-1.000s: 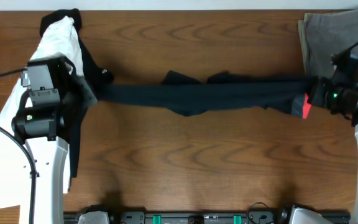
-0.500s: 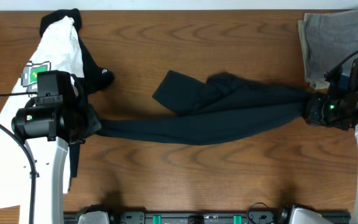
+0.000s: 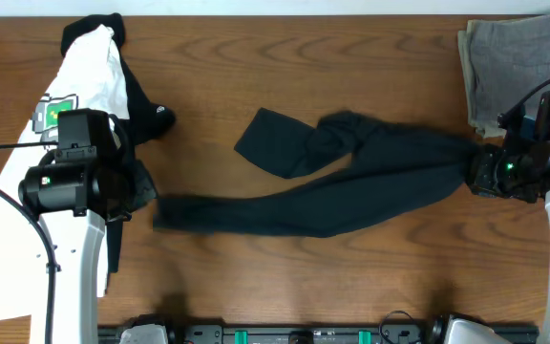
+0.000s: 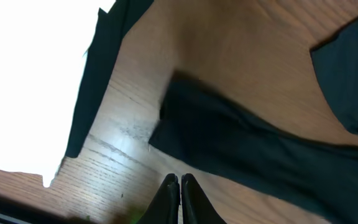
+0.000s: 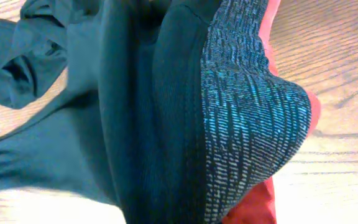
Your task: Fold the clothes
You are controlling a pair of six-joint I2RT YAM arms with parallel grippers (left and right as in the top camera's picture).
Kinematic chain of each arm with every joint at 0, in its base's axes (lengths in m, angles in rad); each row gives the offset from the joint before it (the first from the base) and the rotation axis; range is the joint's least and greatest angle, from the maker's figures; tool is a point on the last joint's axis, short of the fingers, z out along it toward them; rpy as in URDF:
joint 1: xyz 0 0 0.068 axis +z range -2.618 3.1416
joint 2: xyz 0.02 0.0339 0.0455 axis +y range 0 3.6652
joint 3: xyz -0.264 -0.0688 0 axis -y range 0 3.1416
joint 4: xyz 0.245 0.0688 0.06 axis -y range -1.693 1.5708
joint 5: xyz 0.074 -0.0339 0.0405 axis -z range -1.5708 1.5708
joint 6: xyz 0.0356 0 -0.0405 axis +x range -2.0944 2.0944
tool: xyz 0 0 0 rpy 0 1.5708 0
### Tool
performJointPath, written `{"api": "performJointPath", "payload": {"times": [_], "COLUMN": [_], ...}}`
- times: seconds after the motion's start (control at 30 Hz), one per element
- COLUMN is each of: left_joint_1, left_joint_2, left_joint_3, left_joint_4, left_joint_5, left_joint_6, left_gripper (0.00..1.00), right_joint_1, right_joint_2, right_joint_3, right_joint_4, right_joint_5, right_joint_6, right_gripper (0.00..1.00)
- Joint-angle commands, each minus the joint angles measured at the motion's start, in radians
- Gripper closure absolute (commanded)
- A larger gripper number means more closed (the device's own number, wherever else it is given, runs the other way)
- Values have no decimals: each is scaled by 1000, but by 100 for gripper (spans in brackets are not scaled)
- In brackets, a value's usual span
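**Q:** Where do the trousers [image 3: 370,186] lie?
**A:** Across the worktop [image 3: 285,287]. One leg stretches leftward and the other is doubled back near the centre. The waistband [image 5: 247,124] is bunched at the right.
**Q:** And the end effectors?
**A:** The right end effector [image 3: 483,174] clamps the waistband. The left end effector [image 4: 179,184] is pinched closed and empty, just short of the leg's end.

The trousers [image 3: 351,186] stretch across the table [image 3: 256,277], waist end at the right gripper [image 3: 480,174], one leg end just right of the left arm [image 3: 70,182]. The T-shirt [image 3: 89,72] lies far left; folded trousers [image 3: 509,57] sit back right
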Motion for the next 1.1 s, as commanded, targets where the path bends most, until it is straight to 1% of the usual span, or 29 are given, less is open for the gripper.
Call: {"api": "performJointPath", "payload": {"times": [0.0, 0.2, 0.37, 0.47, 0.6, 0.7, 0.73, 0.87, 0.97, 1.0, 1.07], "left_joint_1": [5, 4, 4, 4, 4, 0, -4, -35, -80, -100, -141], "left_joint_2": [21, 68, 92, 97, 98, 100, 103, 135, 185, 211, 268], "left_joint_3": [-19, -82, -94, -94, -94, -94, -94, -94, -94, -94, -94], "left_joint_4": [-5, 27, 77, 125, 216, 291, 316, 398, 460, 486, 543], "left_joint_5": [-15, -4, 0, 2, 4, 39, 58, 117, 151, 170, 194], "left_joint_6": [6, 6, 6, 6, 6, 6, 6, 6, 10, 23, 54], "left_gripper": [94, 94, 94, 94, 94, 94, 94, 94, 94, 94, 94], "right_joint_1": [-9, -9, -9, -9, -9, -10, -9, -22, -34, -34, -32], "right_joint_2": [-13, -13, -13, -14, -14, -14, -14, -14, -14, -14, -14], "right_joint_3": [-32, -195, -279, -285, -285, -284, -284, -284, -284, -283, -278], "right_joint_4": [-3, 32, 51, 52, 76, 97, 105, 131, 167, 183, 217], "right_joint_5": [4, 4, 4, 10, 46, 54, 69, 143, 133, 126, 99], "right_joint_6": [-2, -1, 0, 12, 54, 69, 81, 140, 161, 161, 161], "right_gripper": [99, 99, 99, 94, 83, 84, 85, 84, 75, 69, 59]}}
